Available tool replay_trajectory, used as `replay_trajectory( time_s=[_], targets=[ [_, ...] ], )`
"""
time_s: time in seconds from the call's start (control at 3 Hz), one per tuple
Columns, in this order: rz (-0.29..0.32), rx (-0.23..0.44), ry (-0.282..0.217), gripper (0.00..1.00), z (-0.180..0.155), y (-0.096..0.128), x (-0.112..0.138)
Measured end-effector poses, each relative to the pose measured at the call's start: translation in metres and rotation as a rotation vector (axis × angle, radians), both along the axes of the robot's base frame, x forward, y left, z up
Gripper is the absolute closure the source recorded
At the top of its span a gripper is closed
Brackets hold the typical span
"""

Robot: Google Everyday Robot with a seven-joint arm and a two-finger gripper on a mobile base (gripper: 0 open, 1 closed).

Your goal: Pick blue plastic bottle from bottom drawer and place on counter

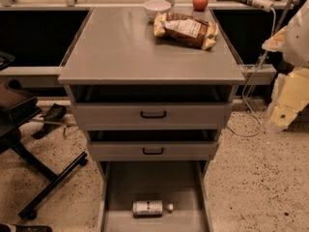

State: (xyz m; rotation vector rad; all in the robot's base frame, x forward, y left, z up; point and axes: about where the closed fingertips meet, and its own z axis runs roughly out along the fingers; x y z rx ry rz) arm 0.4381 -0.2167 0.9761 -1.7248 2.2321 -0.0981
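The blue plastic bottle [150, 208] lies on its side on the flat grey floor of the open bottom drawer [154, 182], white cap pointing right, near the drawer's front. The counter [120, 47] is the wide grey top of the cabinet above. My gripper [282, 112] shows as a pale blurred shape at the right edge of the view. It hangs beside the cabinet well higher than the counter top, well above and to the right of the bottle, and nothing shows in it.
A yellow-brown snack bag [186, 30], a white bowl [157, 7] and a red apple [200, 1] sit at the counter's back right. Two shallower black-handled drawers [153, 114] stand slightly open. A chair base [43, 178] is on the floor at left, cables at right.
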Motion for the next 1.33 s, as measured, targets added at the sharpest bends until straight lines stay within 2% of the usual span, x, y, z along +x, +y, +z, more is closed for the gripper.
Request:
replay_trajectory(
  time_s=[0.67, 1.0, 1.33],
  targets=[
    [-0.018, 0.015, -0.019, 0.0, -0.003, -0.003, -0.004],
    [-0.016, 0.058, 0.018, 0.0, -0.054, 0.01, -0.007],
    [-0.016, 0.058, 0.018, 0.0, -0.054, 0.01, -0.007]
  ],
)
